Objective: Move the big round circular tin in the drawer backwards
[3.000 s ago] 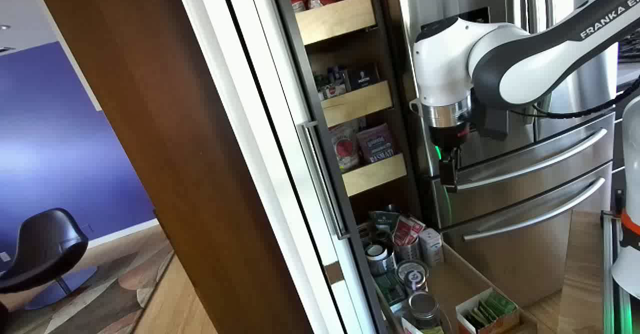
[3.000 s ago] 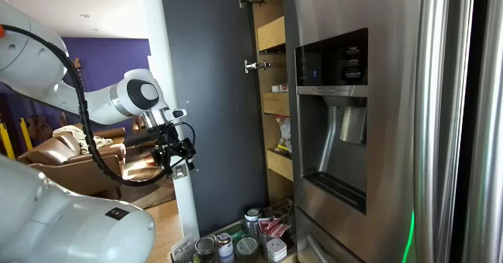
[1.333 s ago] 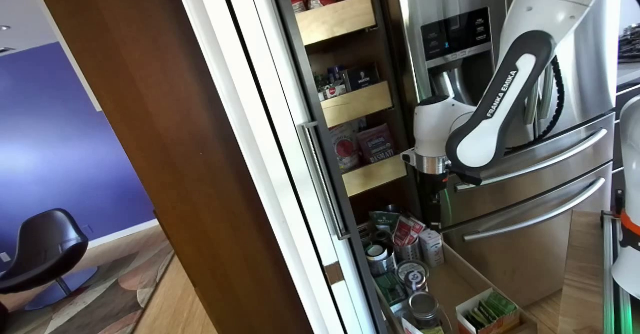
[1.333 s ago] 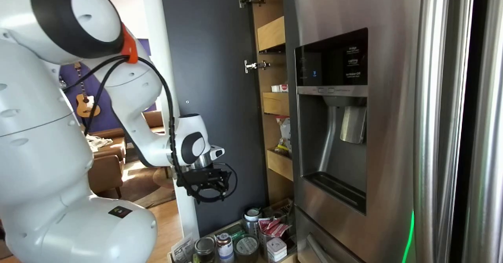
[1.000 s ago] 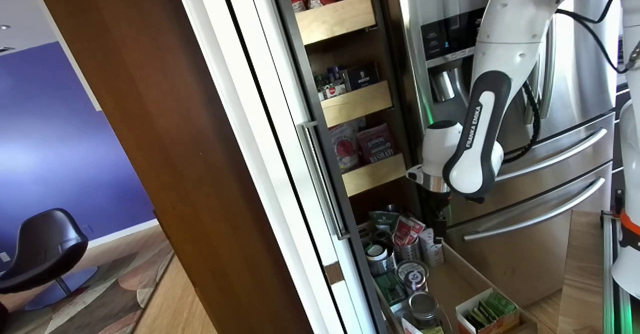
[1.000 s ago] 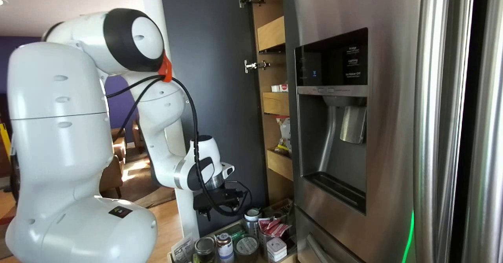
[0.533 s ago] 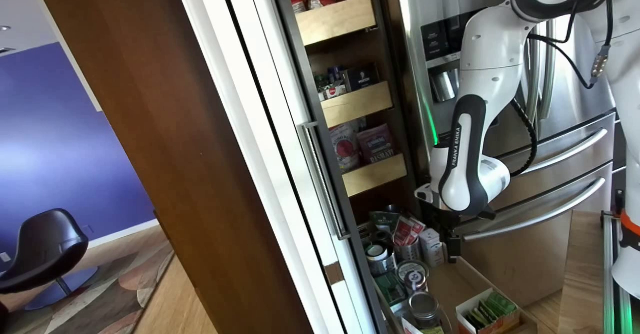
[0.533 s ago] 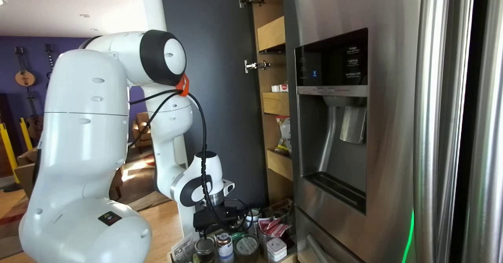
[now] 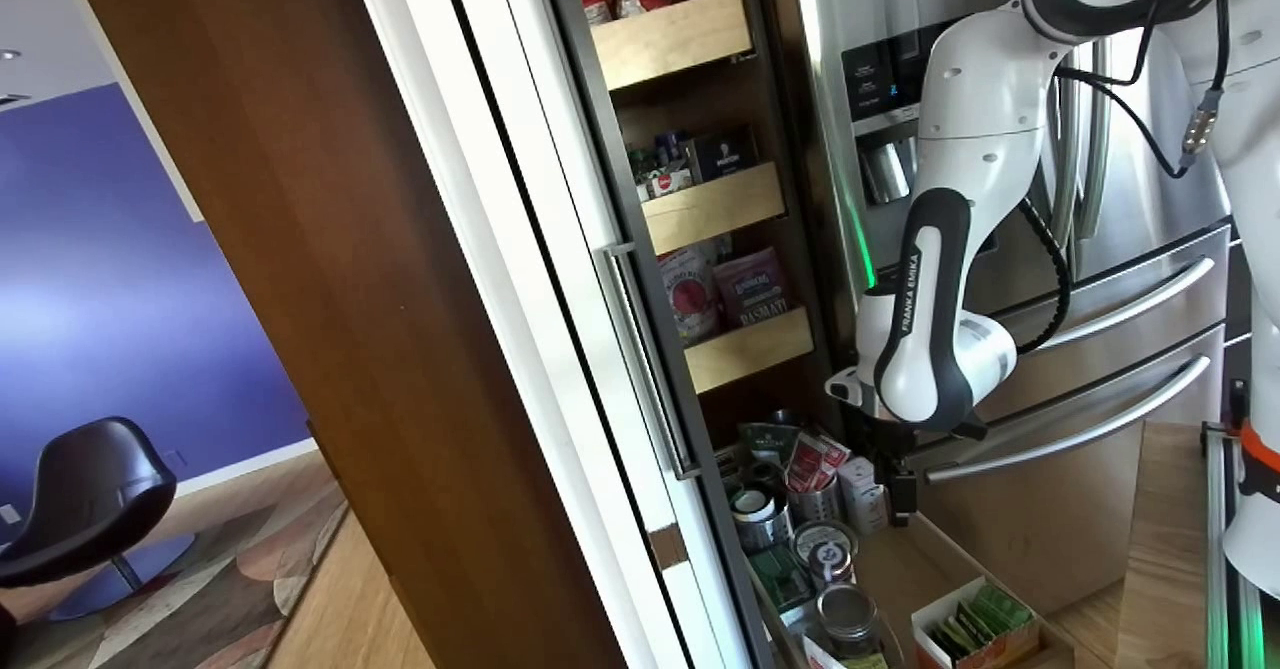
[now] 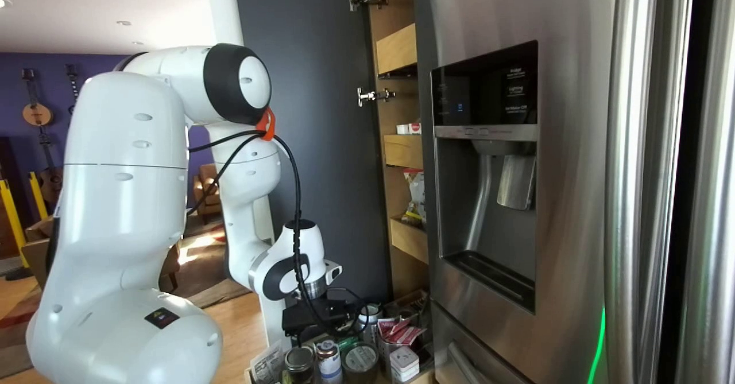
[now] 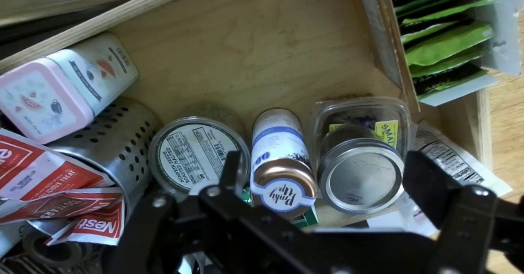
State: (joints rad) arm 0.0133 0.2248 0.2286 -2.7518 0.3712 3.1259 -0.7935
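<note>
The big round tin (image 11: 360,177), with a flat silvery-grey lid, stands in the pale wood drawer (image 11: 262,40). It also shows in both exterior views (image 9: 847,609) (image 10: 299,359). My gripper (image 11: 325,163) is open and empty, pointing down over the drawer (image 9: 930,559). In the wrist view its fingers spread either side of the tin and a copper-topped can (image 11: 282,171). One fingertip overlaps the edge of a pumpkin seed tub (image 11: 196,155); the other appears beside the tin's rim. In an exterior view the gripper (image 9: 900,509) hangs above the drawer, apart from the tin.
A perforated metal canister (image 11: 118,143) with red packets and a pink-lidded box (image 11: 45,98) stand at one end of the drawer. A box of green packets (image 11: 446,40) stands at the other. A clear tub (image 11: 364,110) touches the tin's side in view. The fridge (image 9: 1060,519) borders the drawer.
Over three seconds my arm has swung across and lowered the gripper from in front of the fridge to over the drawer. In the last half second it has barely moved. The tin has not moved.
</note>
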